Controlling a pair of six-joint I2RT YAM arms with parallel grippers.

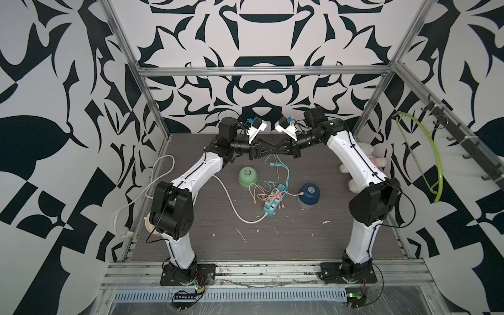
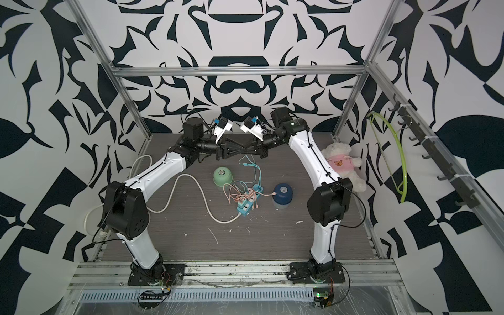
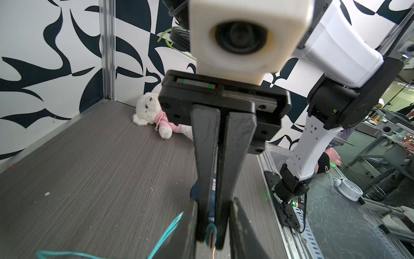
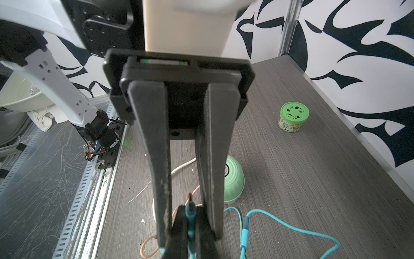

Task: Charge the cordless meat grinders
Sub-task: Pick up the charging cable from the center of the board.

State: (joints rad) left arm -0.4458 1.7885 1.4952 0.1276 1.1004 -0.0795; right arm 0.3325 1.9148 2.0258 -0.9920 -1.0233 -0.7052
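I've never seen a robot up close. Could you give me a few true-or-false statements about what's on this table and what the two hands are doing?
1. The left hand and right hand meet tip to tip above the table. True.
2. The right hand pinches a teal cable plug. True.
3. A hand holds the mint green grinder in the air. False: it stands on the table, untouched.
4. The teddy bear wears a blue top. False: its top is pink.
5. The dark blue grinder stands upright on the table. True.
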